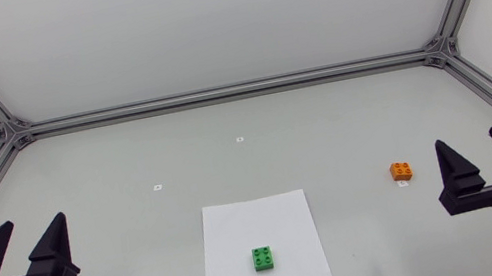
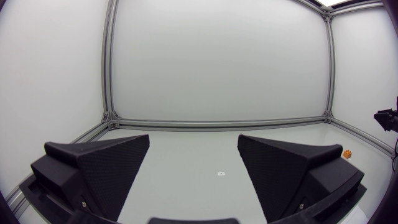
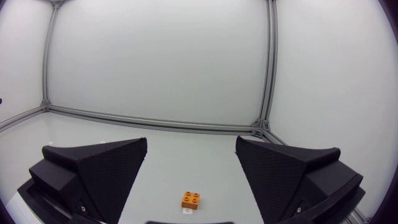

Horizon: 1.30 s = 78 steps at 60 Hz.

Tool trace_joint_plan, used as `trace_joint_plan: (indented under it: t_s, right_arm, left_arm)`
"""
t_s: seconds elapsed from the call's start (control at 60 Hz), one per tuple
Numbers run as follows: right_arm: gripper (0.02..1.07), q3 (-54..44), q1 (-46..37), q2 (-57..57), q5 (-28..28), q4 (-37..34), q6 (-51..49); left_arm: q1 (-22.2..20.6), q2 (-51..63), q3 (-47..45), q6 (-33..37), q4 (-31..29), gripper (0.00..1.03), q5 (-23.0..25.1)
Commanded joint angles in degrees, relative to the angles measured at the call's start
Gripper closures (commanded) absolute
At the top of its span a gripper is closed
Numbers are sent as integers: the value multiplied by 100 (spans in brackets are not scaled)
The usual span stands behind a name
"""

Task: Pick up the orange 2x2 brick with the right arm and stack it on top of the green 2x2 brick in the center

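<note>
Orange brick (image 1: 400, 170) ahead of right pincer (image 1: 468, 139), spread apart; green brick (image 1: 264, 258) on paper (image 1: 231, 224); left pincer (image 1: 34, 222) likewise apart

The head camera looks down on the worktop (image 1: 348, 140) from above; each wrist camera sits low behind its own, the left gripper (image 2: 194, 140) and right gripper (image 3: 191, 142), facing across; all three catch the orange brick (image 3: 191, 199), nearest in the right wrist's.
</note>
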Motion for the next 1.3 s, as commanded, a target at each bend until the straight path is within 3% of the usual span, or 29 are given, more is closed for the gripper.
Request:
trace_joint_plan:
  t_s: [0.0, 0.4, 0.717, 1.033, 1.283]
  right_arm:
    - [5, -124, 22, -60, -17, -6, 120]
    - [5, 167, -30, -69, 1, 21, 120]
    - [5, 1045, 22, 63, 106, -612, 295]
    - [5, 2856, -4, 2357, 133, -1667, 673]
    - [5, 4543, -92, 4387, -34, -3389, 524]
  left_arm:
    - [14, -45, -235, 73, -84, 4, 25]
    - [14, -45, -235, 73, -84, 4, 25]
    - [14, -45, -235, 73, -84, 4, 25]
    - [14, -45, -235, 73, -76, 4, 25]
    - [14, -45, -235, 73, -84, 4, 25]
